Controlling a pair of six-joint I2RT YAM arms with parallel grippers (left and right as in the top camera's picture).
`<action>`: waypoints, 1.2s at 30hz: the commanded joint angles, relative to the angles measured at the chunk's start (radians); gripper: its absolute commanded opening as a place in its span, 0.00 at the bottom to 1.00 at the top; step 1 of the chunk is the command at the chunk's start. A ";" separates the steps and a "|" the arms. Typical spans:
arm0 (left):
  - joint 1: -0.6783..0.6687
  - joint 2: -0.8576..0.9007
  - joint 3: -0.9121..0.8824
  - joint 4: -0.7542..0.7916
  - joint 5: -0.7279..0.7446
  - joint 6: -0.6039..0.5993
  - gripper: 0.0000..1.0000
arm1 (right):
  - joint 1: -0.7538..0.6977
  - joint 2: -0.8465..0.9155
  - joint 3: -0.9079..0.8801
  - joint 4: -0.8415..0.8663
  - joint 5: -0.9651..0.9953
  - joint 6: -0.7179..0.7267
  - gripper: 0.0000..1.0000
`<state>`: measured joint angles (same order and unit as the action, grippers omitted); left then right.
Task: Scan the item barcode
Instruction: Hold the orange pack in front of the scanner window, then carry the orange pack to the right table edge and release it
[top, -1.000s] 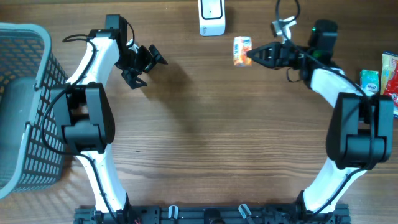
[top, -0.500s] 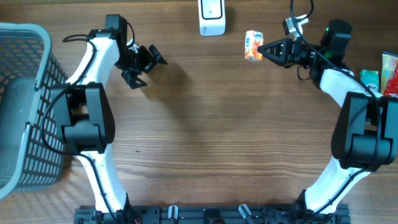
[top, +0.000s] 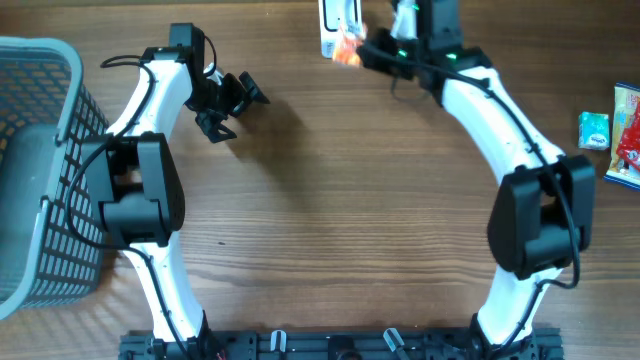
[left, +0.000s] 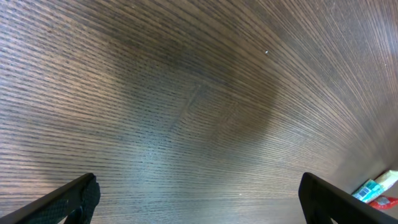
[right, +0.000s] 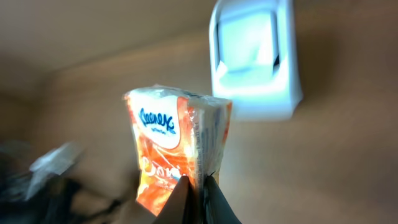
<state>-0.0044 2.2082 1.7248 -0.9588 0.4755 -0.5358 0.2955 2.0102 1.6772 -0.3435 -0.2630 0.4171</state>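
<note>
One tissue pack (right: 174, 155) pinched in right end effector (right: 194, 186), scanner (right: 255, 59) just ahead. Left end effector (top: 235, 105) wide over open counter (top: 330, 200), basket (top: 40, 170) behind.

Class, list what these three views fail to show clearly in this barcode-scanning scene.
Barcode on the Kleenex tissue pack: in no view; right wrist shows only the logo face.
Scanner: overhead, top cut by the frame edge, pack overlapping it.
Packets at the right edge: overhead, cut off, too small to read.

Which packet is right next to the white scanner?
The orange tissue packet, pinched in the right tool; the green packet and red packet lie far off to the side.
</note>
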 joint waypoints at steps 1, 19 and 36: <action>0.002 -0.024 -0.004 0.000 -0.002 0.012 1.00 | 0.131 0.007 0.049 0.113 0.618 -0.449 0.05; 0.002 -0.024 -0.004 0.000 -0.002 0.012 1.00 | 0.203 0.344 0.049 0.797 0.900 -1.437 0.04; 0.002 -0.024 -0.004 0.000 -0.002 0.012 1.00 | -0.404 0.344 0.049 0.183 1.706 -0.793 0.04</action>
<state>-0.0044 2.2082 1.7248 -0.9588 0.4755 -0.5354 -0.0910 2.3566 1.7237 -0.0483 1.4200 -0.5816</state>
